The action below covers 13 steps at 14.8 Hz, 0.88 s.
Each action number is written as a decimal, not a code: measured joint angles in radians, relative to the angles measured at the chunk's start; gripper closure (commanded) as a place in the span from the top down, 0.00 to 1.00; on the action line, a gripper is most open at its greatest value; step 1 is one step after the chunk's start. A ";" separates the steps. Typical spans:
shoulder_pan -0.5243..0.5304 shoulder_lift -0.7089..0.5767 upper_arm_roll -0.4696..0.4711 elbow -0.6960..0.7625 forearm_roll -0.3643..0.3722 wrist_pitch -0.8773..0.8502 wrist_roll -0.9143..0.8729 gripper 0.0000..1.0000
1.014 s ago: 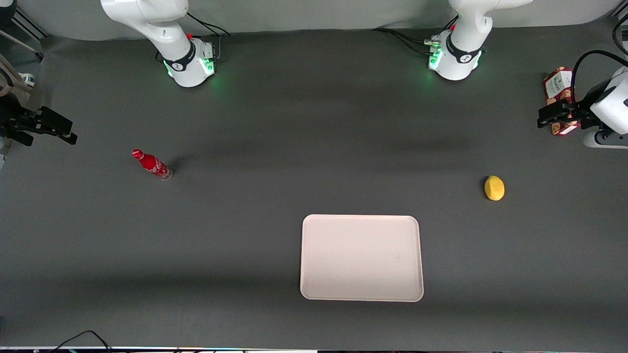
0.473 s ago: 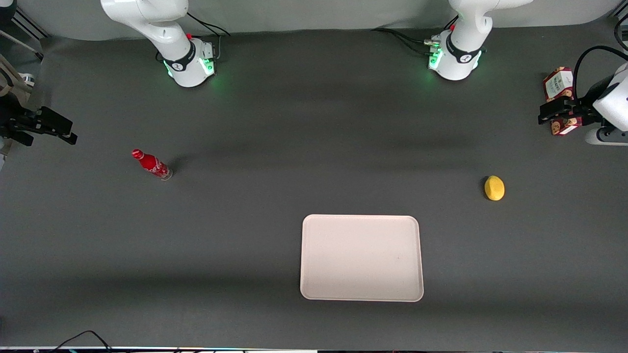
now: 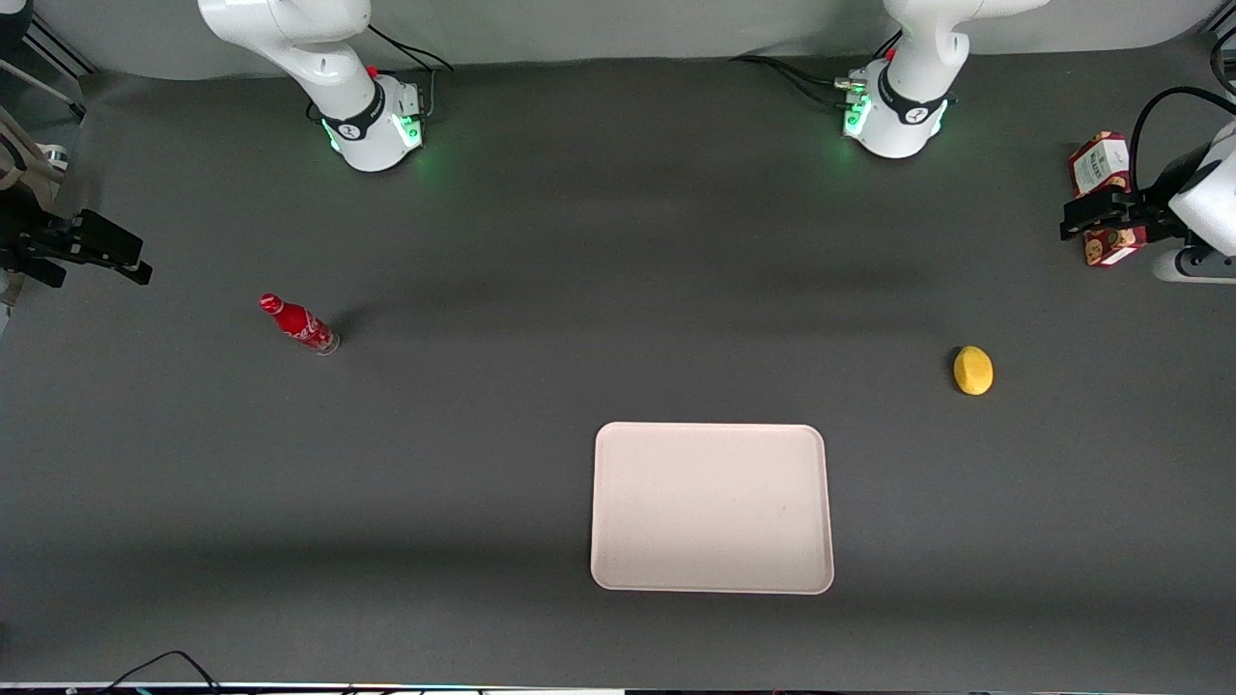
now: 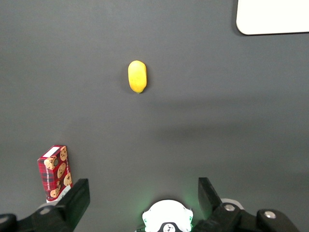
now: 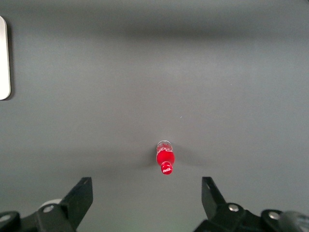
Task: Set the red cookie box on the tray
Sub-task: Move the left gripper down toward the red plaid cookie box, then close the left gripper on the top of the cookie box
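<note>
The box (image 3: 1104,196) lies on its side near the tabletop's edge at my working arm's end, not yet grasped, and my gripper (image 3: 1093,214) hangs above it with fingers spread wide, holding nothing. I judge I'm in the approach step: next I must centre over the box, descend and close across its narrow sides. The tray (image 3: 712,506) lies well apart near the front edge, the lemon (image 3: 972,371) between.

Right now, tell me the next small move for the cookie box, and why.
Probably shift the gripper sideways until it is over the cookie box, then lower. The wrist view shows it open, with the box beside one finger rather than between them, and the tray holds nothing.
</note>
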<state>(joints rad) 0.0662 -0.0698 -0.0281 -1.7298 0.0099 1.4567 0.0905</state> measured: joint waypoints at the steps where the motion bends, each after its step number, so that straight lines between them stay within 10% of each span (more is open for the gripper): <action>1: 0.000 -0.001 0.000 0.000 0.000 -0.006 0.000 1.00; 8: -0.001 -0.021 0.002 -0.028 0.018 -0.070 0.000 1.00; 13: -0.002 -0.067 0.156 -0.073 0.185 -0.117 0.145 1.00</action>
<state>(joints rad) 0.0640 -0.1366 0.1276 -1.8026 0.1951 1.3401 0.2359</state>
